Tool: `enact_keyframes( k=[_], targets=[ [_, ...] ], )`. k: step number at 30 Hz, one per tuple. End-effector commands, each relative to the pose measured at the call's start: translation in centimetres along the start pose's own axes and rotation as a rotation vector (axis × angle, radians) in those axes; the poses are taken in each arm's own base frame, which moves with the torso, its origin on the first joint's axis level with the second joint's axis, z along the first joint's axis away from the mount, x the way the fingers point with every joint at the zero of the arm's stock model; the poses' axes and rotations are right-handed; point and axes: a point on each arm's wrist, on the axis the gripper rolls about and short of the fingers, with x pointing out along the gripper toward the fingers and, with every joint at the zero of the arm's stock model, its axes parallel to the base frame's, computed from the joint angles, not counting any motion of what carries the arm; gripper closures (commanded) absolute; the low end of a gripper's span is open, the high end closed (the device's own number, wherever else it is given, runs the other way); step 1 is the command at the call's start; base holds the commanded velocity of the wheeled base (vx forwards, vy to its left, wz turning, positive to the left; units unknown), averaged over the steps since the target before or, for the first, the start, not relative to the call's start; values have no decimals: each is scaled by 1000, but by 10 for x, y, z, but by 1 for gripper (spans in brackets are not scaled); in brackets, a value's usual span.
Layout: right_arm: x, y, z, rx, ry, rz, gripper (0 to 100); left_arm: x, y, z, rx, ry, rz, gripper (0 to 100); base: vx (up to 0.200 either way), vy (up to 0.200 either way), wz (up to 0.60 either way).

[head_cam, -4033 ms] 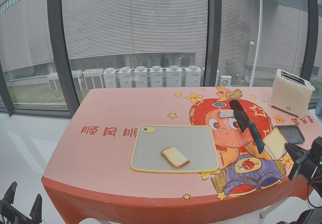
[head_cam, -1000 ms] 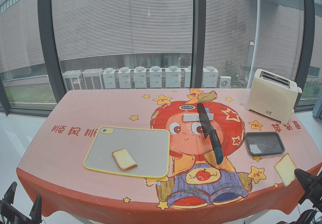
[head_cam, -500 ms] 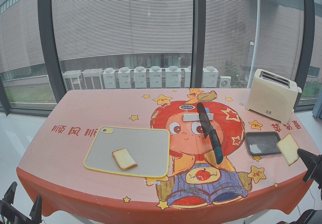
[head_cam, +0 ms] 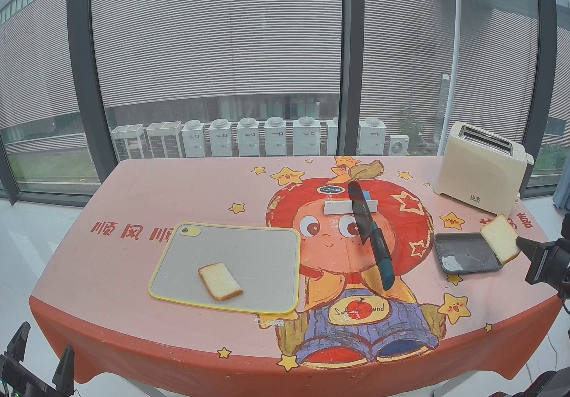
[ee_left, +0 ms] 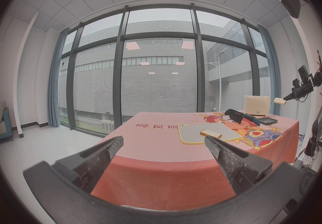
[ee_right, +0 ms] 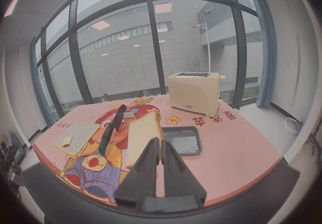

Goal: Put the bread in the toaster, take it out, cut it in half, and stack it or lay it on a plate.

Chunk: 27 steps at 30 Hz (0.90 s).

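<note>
The bread slice [head_cam: 502, 238] is clamped by its edge between the closed fingers of the right gripper [head_cam: 520, 245] and held in the air over the far right corner of the dark tray [head_cam: 466, 254]. It is higher and closer to the toaster [head_cam: 482, 169] than a second ago, when it hung out near the table's right edge. The carry to the tray looks under way but unfinished — the slice is not yet down in it. The left gripper [ee_left: 164, 149] hangs low off the table's near left corner, fingers spread and holding nothing. A smaller piece of bread [head_cam: 219, 282] lies on the cutting board [head_cam: 249, 250], and the knife [head_cam: 371, 232] rests between board and tray, both unmoved.
</note>
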Motion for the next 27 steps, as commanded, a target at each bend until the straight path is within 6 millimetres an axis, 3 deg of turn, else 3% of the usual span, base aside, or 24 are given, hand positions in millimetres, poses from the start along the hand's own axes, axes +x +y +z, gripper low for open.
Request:
enact_keyframes(
  k=[1,6,14,21,27],
  targets=[
    [25,-3,0,10,94,-22,100,1,0,-5,0,18,1,0,0,0,0],
    [42,-5,0,88,156,-25,100,1,0,-5,0,18,1,0,0,0,0],
    [51,-4,-2,156,188,-36,100,1,0,-5,0,18,1,0,0,0,0],
    [65,1,8,236,194,-34,100,1,0,-5,0,18,1,0,0,0,0],
    [78,6,0,217,256,-37,100,1,0,-5,0,18,1,0,0,0,0]
  ],
)
